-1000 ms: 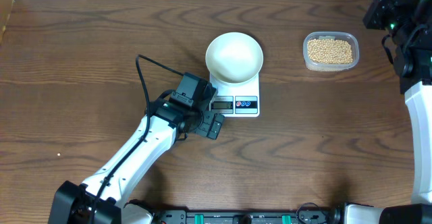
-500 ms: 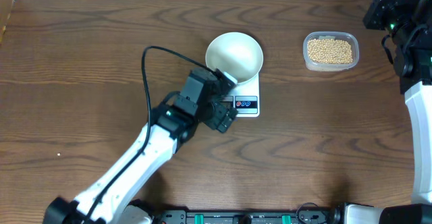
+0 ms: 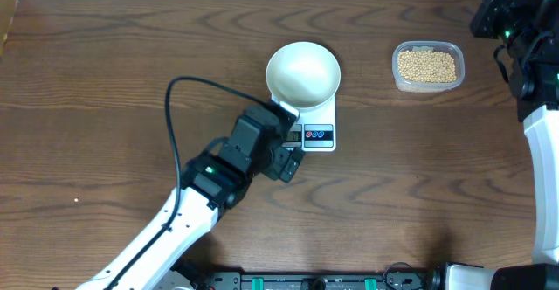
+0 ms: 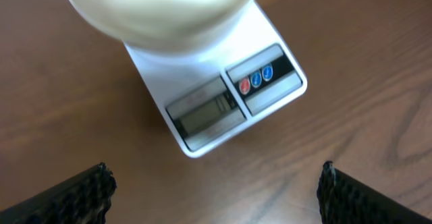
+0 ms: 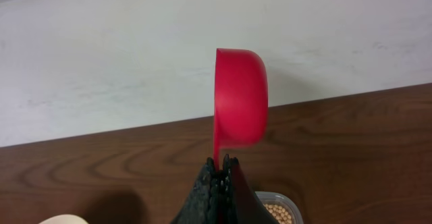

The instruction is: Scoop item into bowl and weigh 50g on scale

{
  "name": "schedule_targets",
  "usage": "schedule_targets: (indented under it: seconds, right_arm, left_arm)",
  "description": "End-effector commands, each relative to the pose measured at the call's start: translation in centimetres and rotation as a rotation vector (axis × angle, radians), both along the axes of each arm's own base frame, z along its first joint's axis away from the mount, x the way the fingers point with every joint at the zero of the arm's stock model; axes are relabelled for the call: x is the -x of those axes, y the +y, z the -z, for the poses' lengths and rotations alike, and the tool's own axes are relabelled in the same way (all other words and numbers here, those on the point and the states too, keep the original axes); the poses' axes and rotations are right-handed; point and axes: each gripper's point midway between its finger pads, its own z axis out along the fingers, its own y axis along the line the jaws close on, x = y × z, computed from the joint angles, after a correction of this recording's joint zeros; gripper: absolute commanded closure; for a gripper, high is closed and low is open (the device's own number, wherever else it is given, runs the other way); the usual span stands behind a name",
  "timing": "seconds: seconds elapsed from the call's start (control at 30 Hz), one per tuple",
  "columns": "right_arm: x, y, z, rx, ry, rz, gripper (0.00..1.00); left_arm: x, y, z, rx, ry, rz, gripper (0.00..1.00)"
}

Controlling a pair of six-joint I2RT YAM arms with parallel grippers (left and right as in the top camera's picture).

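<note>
The white bowl (image 3: 302, 73) stands empty on the back of the white scale (image 3: 319, 136); in the left wrist view the bowl (image 4: 162, 8) sits on the back of the scale (image 4: 202, 72), whose grey display and red and blue buttons show. My left gripper (image 3: 293, 140) hovers open over the scale's front left edge, with nothing between its fingertips (image 4: 214, 183). The beans (image 3: 427, 65) fill a clear tub at the right. My right gripper (image 5: 221, 162) is shut on the handle of a red scoop (image 5: 241, 96), held upright above the table's far right corner.
The clear tub (image 3: 397, 79) stands right of the scale, with a gap of bare wood between them. The right arm (image 3: 524, 37) rises along the right edge. A black cable (image 3: 175, 107) loops off the left arm. A white wall (image 5: 135, 48) lies behind the table.
My left arm has swung right and forward, bringing the open gripper from the scale's left side to over its display end. The right arm and scoop have not moved.
</note>
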Motion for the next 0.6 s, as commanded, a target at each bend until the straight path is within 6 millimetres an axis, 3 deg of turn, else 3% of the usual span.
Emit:
schedule_targets:
  seconds: [0.0, 0.13, 0.37, 0.57]
  right_arm:
    - [-0.3, -0.2, -0.6, 0.018, -0.014, -0.005, 0.99]
    - [-0.3, -0.3, -0.6, 0.019, -0.014, -0.001, 0.99]
    - [-0.3, -0.3, -0.6, 0.031, -0.018, -0.001, 0.99]
    - [-0.4, -0.3, -0.7, 0.031, -0.021, -0.001, 0.99]
  left_arm:
    - [0.6, 0.1, 1.7, 0.044, 0.042, -0.096, 0.02]
    - [0.7, 0.5, 2.4, 0.035, 0.01, -0.159, 0.02]
    - [0.7, 1.0, 1.4, 0.064, -0.025, -0.24, 0.02]
    - [1.6, 1.8, 3.0, 0.041, -0.001, -0.241, 0.02]
